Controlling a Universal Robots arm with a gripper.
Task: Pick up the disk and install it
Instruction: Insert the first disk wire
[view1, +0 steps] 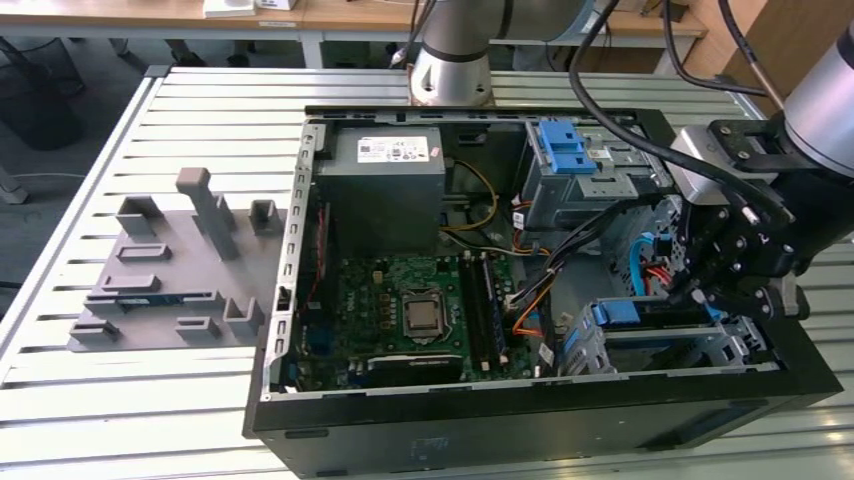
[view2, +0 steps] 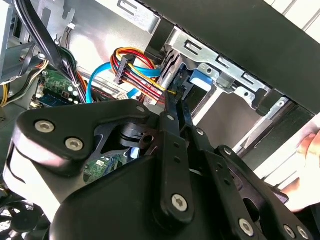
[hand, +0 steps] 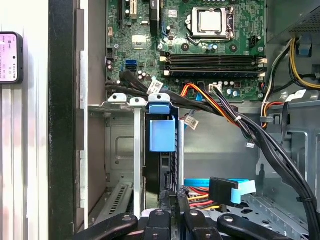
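Slatted metal surface (view1: 160, 400) carrying an open black computer case (view1: 534, 420), lid off, interior facing up. Beside the case, toward the exterior view's left: one grey moulded fixture (view1: 174, 270) with upright posts and slots. Inside the case: green mainboard (view1: 400, 310) with bare processor at centre; grey power-supply box (view1: 387, 190) with white sticker at the far end; silver metal cage (view1: 587, 180) with blue plastic latch toward the exterior view's right; bundle of black, orange, yellow and red cables (view1: 527, 290) crossing between board and cages. Lower drive cage (view1: 694, 350) at the near corner on the exterior view's right. Disk (hand: 162, 150): standing on edge inside this lower cage, between its vertical metal rails, blue plastic bracket tab uppermost in the first wrist view; its blue bracket (view1: 617, 313) also shows at the cage mouth in the exterior view. End effector (hand: 172, 200): black, linked fingers (hand: 182, 202) drawn close together and reaching down to the edge of the disk in the first wrist view; whether they pinch it or merely press on it cannot be told. Red, yellow and blue flat cables (view2: 135, 75) lie just beside the fingers in the second wrist view. Arm base (view1: 454, 60) mounted on the surface behind the case.
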